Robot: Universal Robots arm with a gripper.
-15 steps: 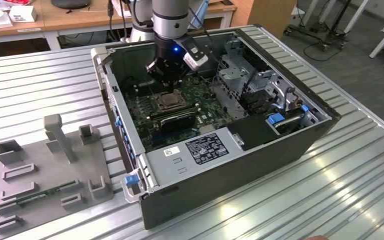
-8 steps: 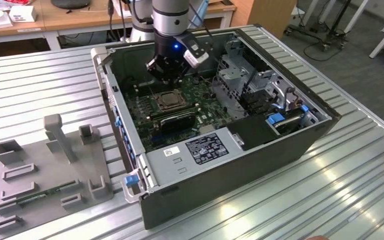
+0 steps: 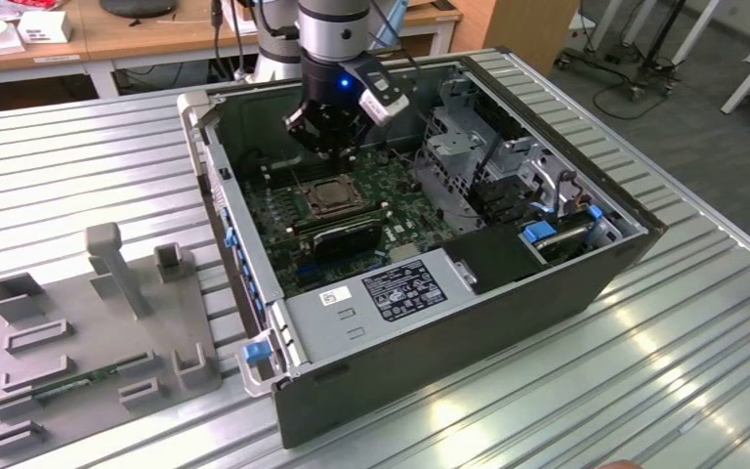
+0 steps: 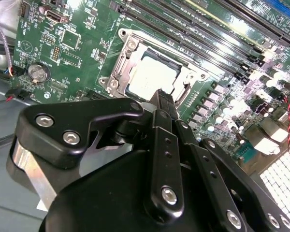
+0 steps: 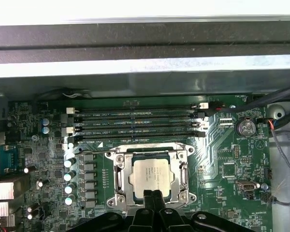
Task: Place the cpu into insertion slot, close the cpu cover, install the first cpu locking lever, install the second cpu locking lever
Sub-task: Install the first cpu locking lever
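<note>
The cpu [image 5: 153, 174] lies flat in the insertion slot [image 5: 117, 199], its silvery-tan top showing through the window of the cpu cover [image 5: 182, 166], which lies down over it. My gripper [image 5: 152, 195] is shut with nothing between its fingers, the tips just at the socket's near edge and slightly above the chip. In the second wrist view the gripper [image 4: 164, 99] overlaps one corner of the cpu [image 4: 152, 75]. In the exterior view the gripper [image 3: 329, 147] hangs inside the open computer case, right over the cpu [image 3: 332, 195].
Long black memory slots [image 5: 135, 123] run beside the socket. A dark heatsink block [image 3: 345, 237], a metal drive cage [image 3: 479, 147] and the case walls [image 3: 219, 186] close in around the board. A grey fixture [image 3: 89, 332] sits on the slatted table at the exterior view's left.
</note>
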